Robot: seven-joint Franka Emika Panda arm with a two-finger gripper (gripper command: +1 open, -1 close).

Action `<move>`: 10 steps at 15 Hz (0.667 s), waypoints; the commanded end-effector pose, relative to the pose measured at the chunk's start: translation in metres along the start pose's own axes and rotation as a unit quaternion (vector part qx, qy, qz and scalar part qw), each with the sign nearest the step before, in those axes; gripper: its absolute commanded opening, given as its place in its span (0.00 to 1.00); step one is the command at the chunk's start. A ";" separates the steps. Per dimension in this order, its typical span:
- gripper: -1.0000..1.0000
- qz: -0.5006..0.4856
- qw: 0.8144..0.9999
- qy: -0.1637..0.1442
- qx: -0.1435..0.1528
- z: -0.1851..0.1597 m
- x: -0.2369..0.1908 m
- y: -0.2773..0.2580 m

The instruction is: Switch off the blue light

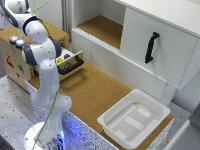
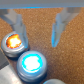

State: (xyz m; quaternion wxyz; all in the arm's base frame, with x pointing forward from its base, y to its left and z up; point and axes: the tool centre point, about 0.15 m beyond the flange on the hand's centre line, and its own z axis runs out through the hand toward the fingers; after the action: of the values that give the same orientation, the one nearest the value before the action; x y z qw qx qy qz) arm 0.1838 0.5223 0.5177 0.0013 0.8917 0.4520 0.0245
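In the wrist view the blue light (image 2: 31, 63) sits closest to the camera, a round cap glowing bright cyan inside a pale rim, so it is plainly lit and the task is not yet done. Just beside it is the orange-red light (image 2: 12, 42), also glowing, with a narrow gap between the two rims; that closeness is likely why the approach must be careful, since a sloppy press could catch the wrong cap. Both lamps stand on a brown, cork-like surface (image 2: 40, 30).

Beyond the lamps the tool (image 2: 38, 26) hangs over the cork with its two fingers spread, holding nothing. One finger (image 2: 59, 27) hangs over bare cork to the right of both caps, the other lies above the orange one. Neither seems to touch a lamp, though the blur makes that hard to confirm. The spread stance suits a push with a single fingertip, I judge, or the fingers could be brought together first to make a blunter tip.

In the exterior view the arm (image 1: 44, 65) rises from its base at the near edge and bends over a box (image 1: 15, 52) at the exterior view's left, where two small caps, probably the lamps, show faintly. Farther along the cork surface (image 1: 95, 90) lies a white tray (image 1: 131, 119), well apart from the arm, and behind it a white cabinet (image 1: 150, 40) with a black handle (image 1: 151, 47).
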 end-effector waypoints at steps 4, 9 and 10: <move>1.00 0.143 0.988 -0.037 -0.053 0.012 0.005 0.026; 1.00 0.339 0.938 0.017 -0.068 -0.011 -0.058 0.075; 1.00 0.352 0.933 0.023 -0.066 -0.011 -0.069 0.082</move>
State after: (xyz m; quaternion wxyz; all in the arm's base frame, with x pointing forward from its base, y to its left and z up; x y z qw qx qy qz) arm 0.2132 0.4828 0.5118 0.0565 0.9757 0.2100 0.0271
